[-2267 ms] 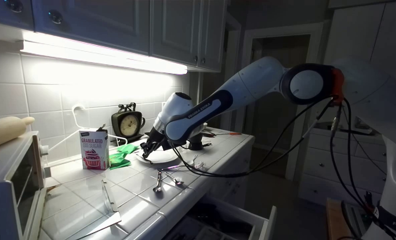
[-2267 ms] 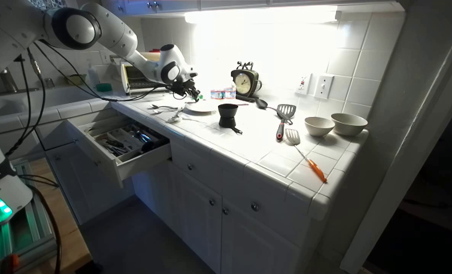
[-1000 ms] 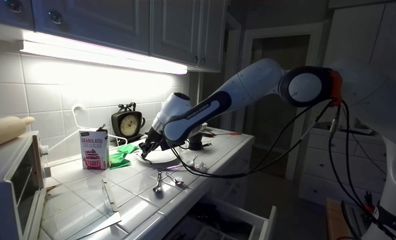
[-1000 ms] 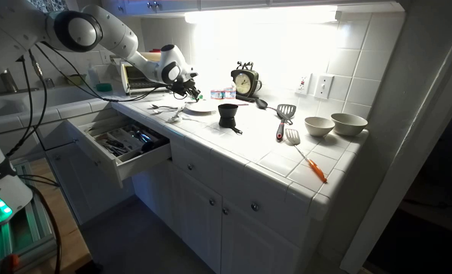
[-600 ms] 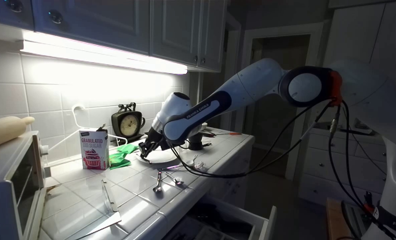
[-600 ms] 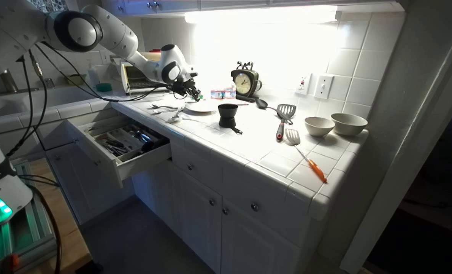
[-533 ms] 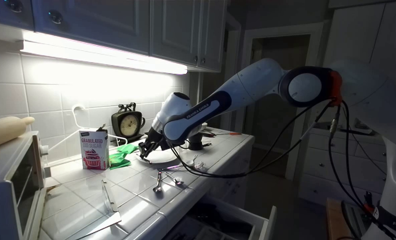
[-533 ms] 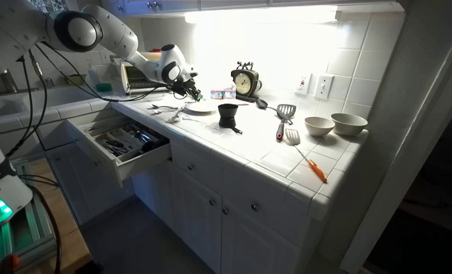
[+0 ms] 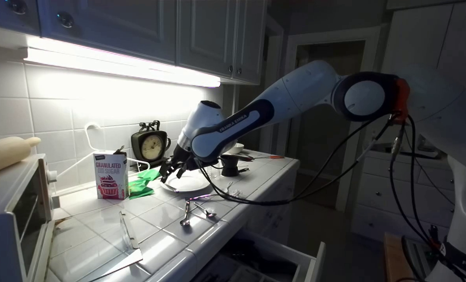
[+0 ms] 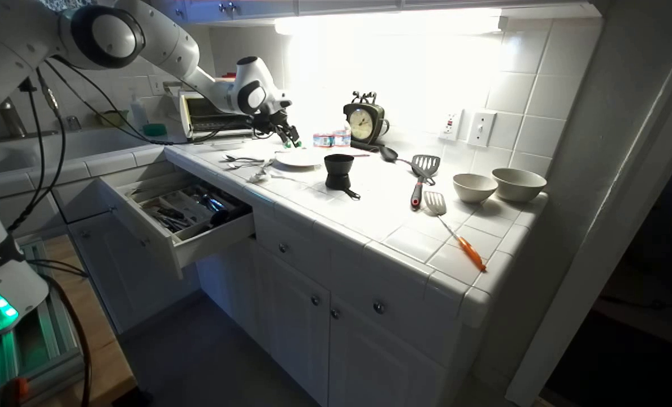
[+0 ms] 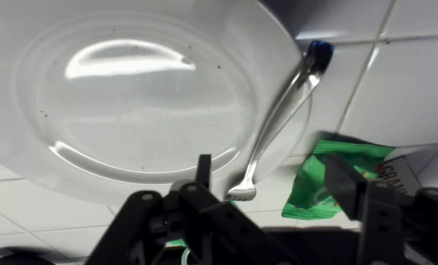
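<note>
I have the pincer (image 11: 270, 172) standing open, gripping nothing, just above the fork (image 11: 269, 133). In the wrist view the fork lies along the right rim of the plate (image 11: 149, 92), its handle end poking past the edge over the tabletop (image 11: 421, 88). I judge it light and stiff, its smooth metal slippery enough to twist. Midway along the handle, squarely across it, looks the best hold, with a light touch, since the plate seems breakable. The green packet (image 11: 309, 186) just right of the fork looks soft.
</note>
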Motion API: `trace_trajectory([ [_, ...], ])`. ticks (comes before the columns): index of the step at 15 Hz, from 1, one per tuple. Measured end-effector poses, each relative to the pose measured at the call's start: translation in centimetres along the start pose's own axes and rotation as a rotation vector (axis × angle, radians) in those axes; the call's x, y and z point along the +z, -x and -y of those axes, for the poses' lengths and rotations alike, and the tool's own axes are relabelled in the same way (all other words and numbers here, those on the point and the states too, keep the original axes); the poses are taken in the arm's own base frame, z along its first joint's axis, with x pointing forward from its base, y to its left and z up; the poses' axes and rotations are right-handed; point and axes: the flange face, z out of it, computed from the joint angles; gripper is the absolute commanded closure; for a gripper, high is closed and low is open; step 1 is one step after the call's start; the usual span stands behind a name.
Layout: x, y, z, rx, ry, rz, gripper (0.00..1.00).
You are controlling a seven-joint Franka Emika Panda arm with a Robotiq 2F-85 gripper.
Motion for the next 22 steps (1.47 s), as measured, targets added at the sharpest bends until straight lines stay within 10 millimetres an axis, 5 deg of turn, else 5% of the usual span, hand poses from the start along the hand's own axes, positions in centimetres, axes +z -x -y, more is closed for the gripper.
trace_trajectory([
  [6,-1.7,0.2,2.1,-0.05,0.06,0.059,0.08],
  [14,-0.3,2.4,2.4,-0.06,0.131,0.099,0.17],
  [22,0.4,3.6,2.5,-0.032,0.152,0.116,0.58],
])
